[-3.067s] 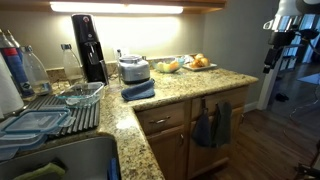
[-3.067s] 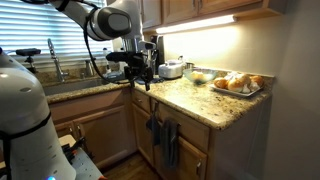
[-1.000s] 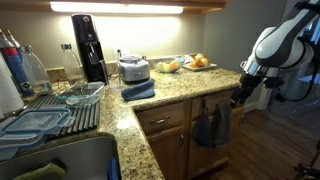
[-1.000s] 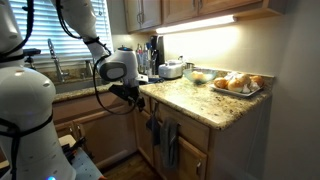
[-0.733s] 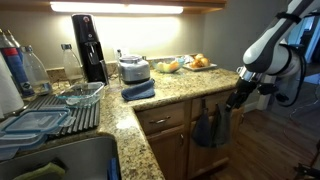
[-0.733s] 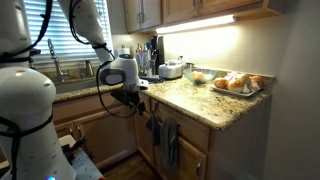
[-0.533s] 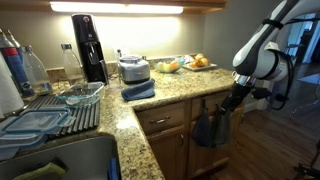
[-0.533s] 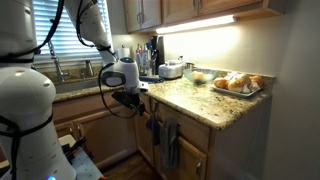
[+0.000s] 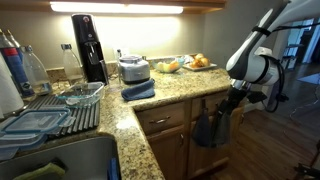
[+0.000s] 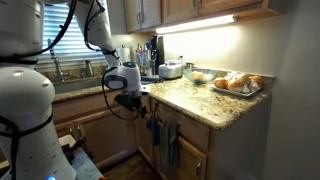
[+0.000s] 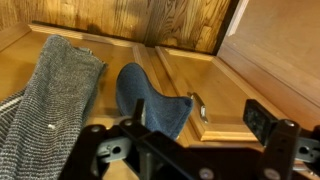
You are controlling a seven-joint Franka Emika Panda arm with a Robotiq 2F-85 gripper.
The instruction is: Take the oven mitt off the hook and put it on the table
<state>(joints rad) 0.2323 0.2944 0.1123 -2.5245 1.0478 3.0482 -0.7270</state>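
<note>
The small blue-grey oven mitt [image 11: 152, 106] hangs on the wooden cabinet front under the speckled granite table [image 9: 190, 88]. It shows in both exterior views [image 9: 204, 130] [image 10: 154, 132]. A longer grey cloth [image 11: 52, 100] hangs beside it [image 9: 222, 124] [image 10: 168, 143]. My gripper [image 11: 200, 118] is open and empty, close in front of the cabinet, with one finger right by the mitt's edge. In both exterior views the gripper [image 9: 227, 107] [image 10: 142, 103] is level with the top of the hanging cloths, just below the table [image 10: 190, 100] edge.
A folded blue towel [image 9: 138, 90], a toaster [image 9: 133, 69], a tall black machine [image 9: 89, 48] and plates of food [image 9: 198, 63] stand on the counter. A drawer handle [image 11: 198, 105] is by the mitt. A dish rack [image 9: 60, 112] and sink [image 9: 60, 160] are further along.
The arm has come down from above the counter and moved in toward the cabinet front, nearing the hanging cloths. The mitt and cloth have not moved.
</note>
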